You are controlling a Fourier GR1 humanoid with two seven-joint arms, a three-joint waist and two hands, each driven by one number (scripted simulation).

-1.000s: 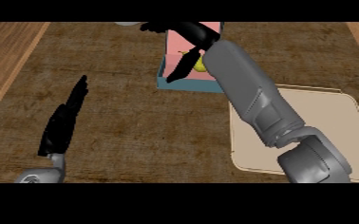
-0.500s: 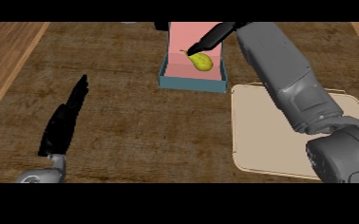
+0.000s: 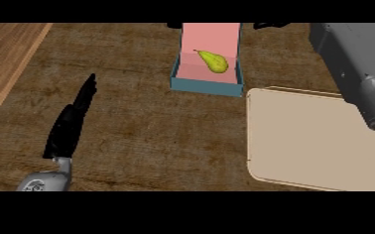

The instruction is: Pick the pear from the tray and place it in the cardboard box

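The yellow-green pear (image 3: 213,61) lies inside the cardboard box (image 3: 207,85), which has a pink inside and teal outer walls, at the top middle of the head view. Nothing touches the pear. The beige tray (image 3: 307,139) sits to the lower right of the box and holds nothing. My right forearm (image 3: 348,64) runs up the right edge. Of my right hand (image 3: 268,25) only a black sliver shows at the top edge, to the right of the box. My left hand (image 3: 71,121) rests at the lower left, open, fingers straight.
The counter's dark wooden top (image 3: 147,129) spreads between my left hand and the tray. A lighter wooden strip (image 3: 18,54) runs along the far left. A small dark object (image 3: 174,25) peeks in at the top edge, left of the box.
My right hand has let go of the pear and drawn away up and to the right, out of the box. The pear now lies alone in the box. My left hand has not moved.
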